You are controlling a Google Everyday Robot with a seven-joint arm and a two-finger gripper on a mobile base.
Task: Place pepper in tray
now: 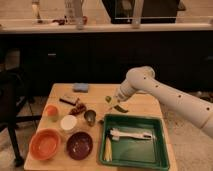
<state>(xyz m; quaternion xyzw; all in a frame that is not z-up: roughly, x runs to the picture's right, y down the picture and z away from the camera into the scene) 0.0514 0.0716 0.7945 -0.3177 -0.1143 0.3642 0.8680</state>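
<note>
My gripper (117, 103) hangs from the white arm that reaches in from the right. It is well above the table, close to the far rim of the green tray (134, 118). It is shut on the pepper (120, 108), a small dark-green piece that sticks out below the fingers, well over the table just beyond the tray's far edge. The tray lies at the front right of the table.
In the tray lie a white utensil-like item (131, 135) and a pale yellow corn-like item (107, 149). A small green thing (107, 99), metal cup (90, 116), reddish-brown clump (77, 107), white lid (68, 122), orange bowl (45, 144), dark bowl (80, 145) and blue sponge (80, 87) sit to the left.
</note>
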